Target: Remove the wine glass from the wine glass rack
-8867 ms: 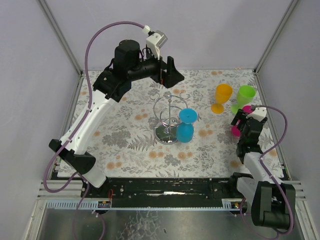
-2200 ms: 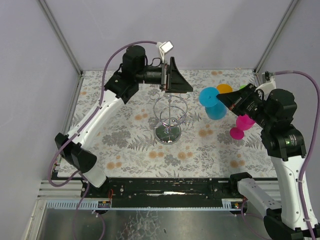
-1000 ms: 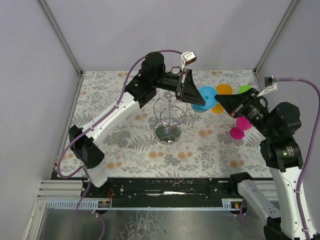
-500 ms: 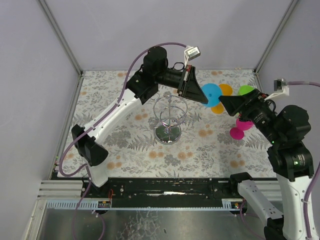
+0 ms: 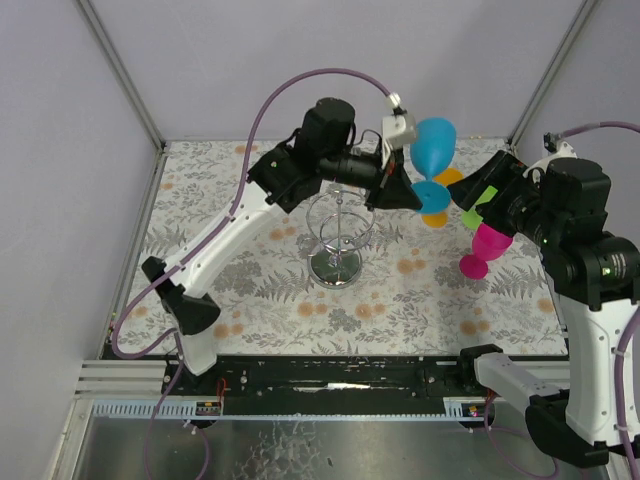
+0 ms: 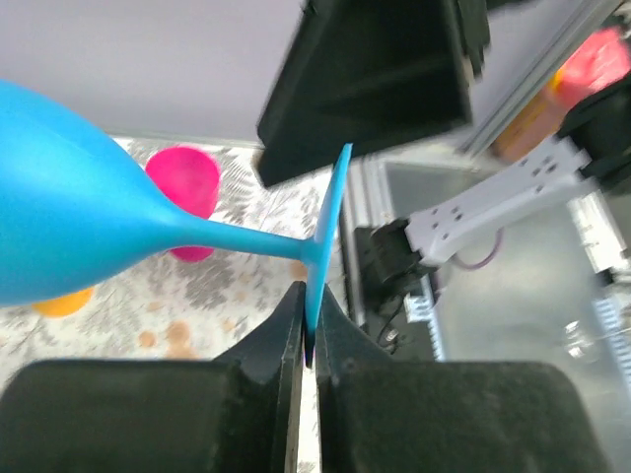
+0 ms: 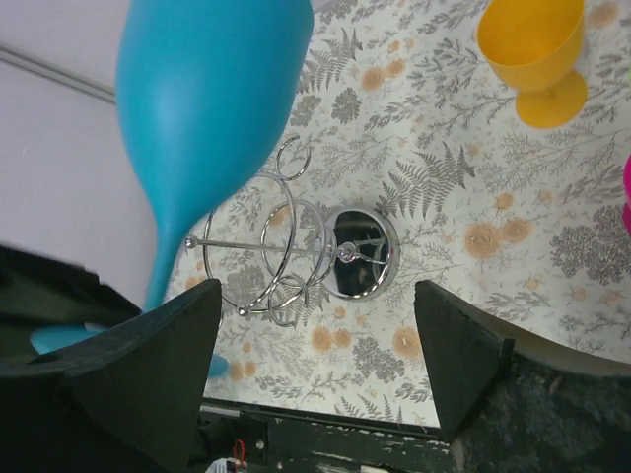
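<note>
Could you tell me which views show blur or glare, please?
Left wrist view: background right of the blue wine glass is smeared. Top view: sharp, evenly lit. Right wrist view: the shiny base of the wine glass rack mirrors its surroundings.

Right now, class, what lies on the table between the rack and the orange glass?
Only bare flowered cloth, seen in the right wrist view between rack and orange glass.

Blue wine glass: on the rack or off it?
Off. The left gripper pinches the blue wine glass by its foot, held in the air beside the wine glass rack, not touching it.
</note>
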Motion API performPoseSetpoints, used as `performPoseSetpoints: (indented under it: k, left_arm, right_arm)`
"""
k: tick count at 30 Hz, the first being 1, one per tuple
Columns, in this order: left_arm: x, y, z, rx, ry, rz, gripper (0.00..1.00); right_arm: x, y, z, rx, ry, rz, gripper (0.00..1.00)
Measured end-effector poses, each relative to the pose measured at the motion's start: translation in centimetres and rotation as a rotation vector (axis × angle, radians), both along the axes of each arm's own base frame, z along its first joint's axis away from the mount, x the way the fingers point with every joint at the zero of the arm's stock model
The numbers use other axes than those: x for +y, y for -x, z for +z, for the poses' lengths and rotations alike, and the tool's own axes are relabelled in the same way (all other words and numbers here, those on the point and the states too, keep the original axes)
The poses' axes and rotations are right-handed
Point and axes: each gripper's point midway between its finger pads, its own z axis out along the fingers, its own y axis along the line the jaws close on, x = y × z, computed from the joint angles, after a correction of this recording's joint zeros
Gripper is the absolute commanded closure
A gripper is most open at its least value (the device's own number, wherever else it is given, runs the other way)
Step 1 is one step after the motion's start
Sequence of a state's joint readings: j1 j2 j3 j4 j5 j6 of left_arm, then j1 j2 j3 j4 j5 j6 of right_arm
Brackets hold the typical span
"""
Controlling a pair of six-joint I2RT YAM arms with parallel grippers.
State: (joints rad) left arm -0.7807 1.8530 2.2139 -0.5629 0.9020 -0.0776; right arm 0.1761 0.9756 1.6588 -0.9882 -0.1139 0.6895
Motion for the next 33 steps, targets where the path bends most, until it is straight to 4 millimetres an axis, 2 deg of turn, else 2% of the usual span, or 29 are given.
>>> performPoseSetpoints:
  k: [2, 8, 15, 19, 26, 33]
  left_arm:
    - [-0.1, 0.7, -1.3, -0.117, -0.036, 0.015, 1.00]
    - [-1.0, 3.8, -4.4, -0.412, -0.111, -0.030, 1.00]
    - [-0.7, 4.1, -7.5, -0.661, -0.191, -0.057, 1.00]
    - [-0.6, 5.0, -8.9, -0.787, -0.225, -0.098, 1.00]
    - [-0.6, 6.1, -10.3, -0.955, -0.256, -0.161, 1.00]
    - [-0.6, 6.4, -11.8, -1.067, -0.297, -0.200, 1.00]
  right_arm:
    - [-0.2, -0.5, -0.3, 0.036, 0.007, -0.017, 0.12]
    - [0.2, -0.7, 1.7, 0.011, -0.009, 0.000, 0.09]
    - [0.6, -0.3, 1.8, 0.008, -0.019, 0.024, 0.08]
    - [1.3, -0.4, 0.9, 0.045, -0.025, 0.064, 0.08]
    - [2.3, -0.9, -2.0, 0.152, -0.015, 0.124, 0.08]
    - [2.3, -0.6, -3.3, 0.204, 0.005, 0.143, 0.15]
